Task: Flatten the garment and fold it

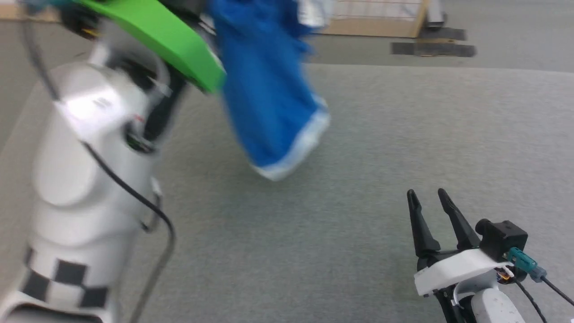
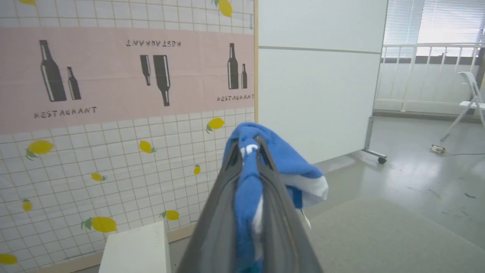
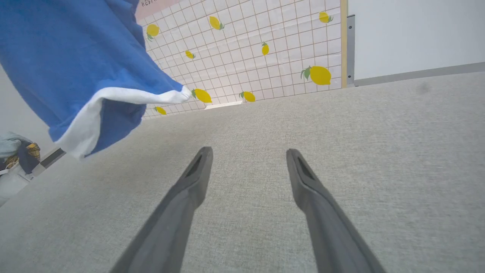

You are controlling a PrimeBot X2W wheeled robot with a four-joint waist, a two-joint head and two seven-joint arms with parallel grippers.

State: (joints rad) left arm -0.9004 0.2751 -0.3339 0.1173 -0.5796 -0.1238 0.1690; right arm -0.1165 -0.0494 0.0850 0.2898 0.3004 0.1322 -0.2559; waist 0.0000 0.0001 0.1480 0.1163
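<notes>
The garment [image 1: 269, 98], bright blue shorts with white trim bands, hangs in the air above the grey table [image 1: 403, 134], its lower hem clear of the surface. My left gripper [image 2: 250, 146] is raised high and shut on a bunched fold of the garment [image 2: 246, 189], which drapes over and between its fingers. In the right wrist view the garment [image 3: 75, 64] hangs at the upper left, above and left of my right gripper [image 3: 248, 155]. My right gripper [image 1: 428, 194] stands open low at the table's near right, nothing between its fingers.
My left arm [image 1: 89, 170] with its green wrist cover [image 1: 170, 36] rises at the left. Beyond the table stand a tiled lemon-print backdrop [image 2: 113, 151], a white partition [image 2: 318, 94], a white box [image 2: 136, 250] and a folding chair [image 2: 470, 98].
</notes>
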